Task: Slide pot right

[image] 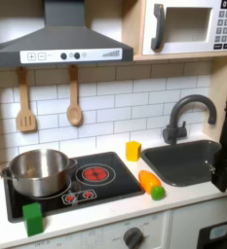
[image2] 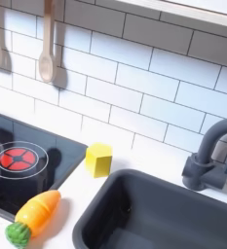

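The gripper (image: 225,167) shows as a dark shape at the far right edge of the first exterior view, over the right end of the sink (image: 188,161); too little of it is visible to tell whether its jaws stand apart or together, and it holds nothing that can be seen. The black cooktop (image: 125,160) lies well away from the jaws, beyond the sink towards the first exterior view's left. The pot (image: 39,170) sits on the cooktop's far left side, the thing farthest from the jaws apart from the green block (image: 32,218) in front of it. The faucet (image: 183,112) rises behind the sink, near the jaws. The toy carrot (image: 151,184) and the yellow block (image: 132,150) lie between jaws and pot, just beside the cooktop's right edge. The likely trouble is in the reach: the arm could clip the faucet or knock the carrot and block, and a pot pushed too far could shove them towards the sink. The shiny rim may also slip.
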